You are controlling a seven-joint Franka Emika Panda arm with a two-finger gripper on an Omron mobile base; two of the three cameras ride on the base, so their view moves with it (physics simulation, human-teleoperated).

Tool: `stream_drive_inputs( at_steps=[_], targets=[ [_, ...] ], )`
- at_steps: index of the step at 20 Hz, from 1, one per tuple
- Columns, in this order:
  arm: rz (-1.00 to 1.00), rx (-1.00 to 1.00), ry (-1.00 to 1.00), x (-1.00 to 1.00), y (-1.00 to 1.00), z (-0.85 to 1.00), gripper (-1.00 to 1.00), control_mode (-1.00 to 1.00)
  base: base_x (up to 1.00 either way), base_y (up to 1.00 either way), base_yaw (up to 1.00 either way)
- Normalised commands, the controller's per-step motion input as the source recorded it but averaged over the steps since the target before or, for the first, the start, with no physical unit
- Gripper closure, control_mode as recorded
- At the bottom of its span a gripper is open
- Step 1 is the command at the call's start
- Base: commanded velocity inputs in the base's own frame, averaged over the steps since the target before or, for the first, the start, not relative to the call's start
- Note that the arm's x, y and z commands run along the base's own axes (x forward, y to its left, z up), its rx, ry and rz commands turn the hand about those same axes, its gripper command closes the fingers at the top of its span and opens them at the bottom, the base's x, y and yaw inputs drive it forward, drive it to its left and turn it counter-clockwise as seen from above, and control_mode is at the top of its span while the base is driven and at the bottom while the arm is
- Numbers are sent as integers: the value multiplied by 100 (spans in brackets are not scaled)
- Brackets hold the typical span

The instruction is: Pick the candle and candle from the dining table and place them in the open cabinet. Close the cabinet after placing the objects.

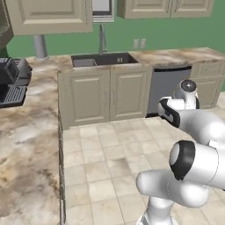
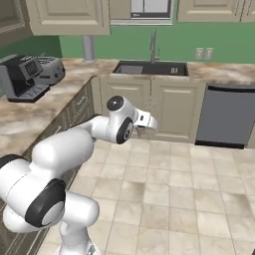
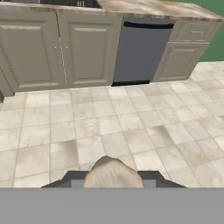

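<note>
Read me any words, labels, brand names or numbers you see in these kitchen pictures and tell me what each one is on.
No text can be read anywhere.
Coffee machine: dark front panel, no legible marks.
Dishwasher: plain grey front, no label.
Wall outlets: blank plates.
Toaster: too small and blurred to tell.

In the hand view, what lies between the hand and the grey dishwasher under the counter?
Bare tiled floor and nothing else, up to the dishwasher. The hand holds a pale rounded object at the bottom edge.
</note>
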Motion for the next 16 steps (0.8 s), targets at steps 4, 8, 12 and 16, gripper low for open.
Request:
stream_drive_inputs(
  at_steps=[4, 8, 12, 16],
  targets=[
    [0, 0, 0, 0, 0, 0, 100, 100, 78, -33, 17],
    [0, 0, 0, 0, 0, 0, 100, 100, 64, -39, 25],
    [0, 0, 0, 0, 0, 0, 100, 100, 65, -37, 27],
    [0, 0, 0, 0, 0, 0, 100, 100, 67, -39, 30]
  ],
)
